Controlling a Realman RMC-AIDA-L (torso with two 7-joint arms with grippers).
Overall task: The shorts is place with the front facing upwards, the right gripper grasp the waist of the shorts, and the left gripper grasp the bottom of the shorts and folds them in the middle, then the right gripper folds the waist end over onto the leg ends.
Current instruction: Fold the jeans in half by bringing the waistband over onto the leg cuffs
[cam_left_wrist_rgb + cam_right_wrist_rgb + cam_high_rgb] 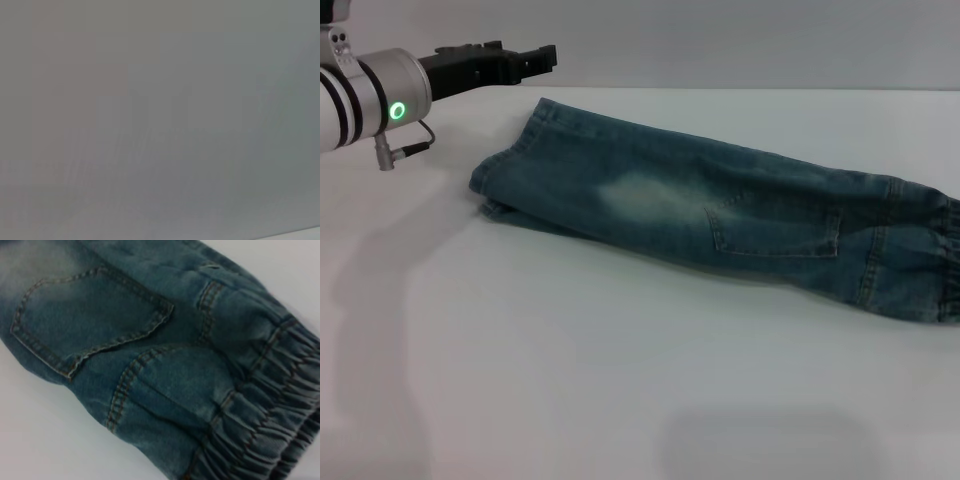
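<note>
The shorts (720, 215) lie on the white table (570, 380), folded lengthwise so one leg rests on the other. A pale faded patch and a stitched pocket (775, 228) face up. The leg ends (505, 180) point left and the ruffled waist (942, 262) reaches the right edge of the head view. My left gripper (535, 57) hovers at the far left, above and beyond the leg ends, apart from the cloth. The right wrist view looks closely at the pocket (95, 315) and the gathered waist (270, 410). The right gripper does not show in any view.
The left arm's silver-grey block with its green light (396, 110) sits at the top left, casting a shadow on the table below it. The left wrist view holds only a plain grey surface. Bare table stretches in front of the shorts.
</note>
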